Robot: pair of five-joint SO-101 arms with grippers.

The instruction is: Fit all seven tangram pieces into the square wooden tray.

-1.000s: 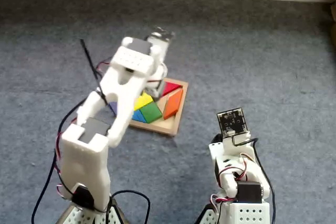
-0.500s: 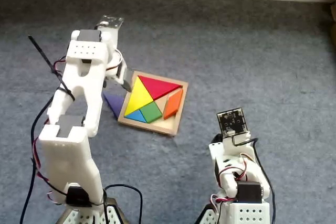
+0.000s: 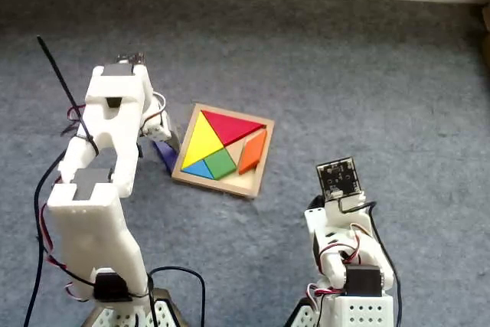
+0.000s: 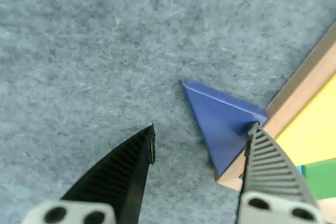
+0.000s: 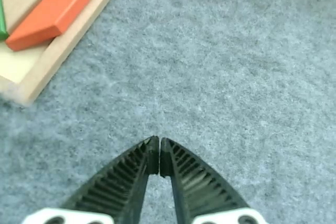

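Five pieces are sitting inside the square wooden tray (image 3: 230,184), which is lying near the middle of the grey carpeted counter (image 3: 367,74): a large yellow triangle (image 3: 200,142), a large red triangle (image 3: 230,125), a green piece (image 3: 221,163), a small light blue triangle (image 3: 197,168) and an orange piece (image 3: 252,151). Bare wood is showing around the orange piece. One dark blue triangle (image 4: 220,124) is resting outside the tray, on the counter, touching the tray's outer edge on the left arm's side; whether it is lying flat or leaning on the rim cannot be told.

The left hand (image 4: 202,128) is hanging released above that triangle, jaws spread wide. One finger (image 4: 131,166) is standing over bare carpet, and the other finger (image 4: 265,166) is sitting at the triangle's corner by the tray rim.

The right hand (image 5: 159,148) is staying clenched on nothing, jaws pressed together, hovering over bare carpet near the tray corner closest to the orange piece.
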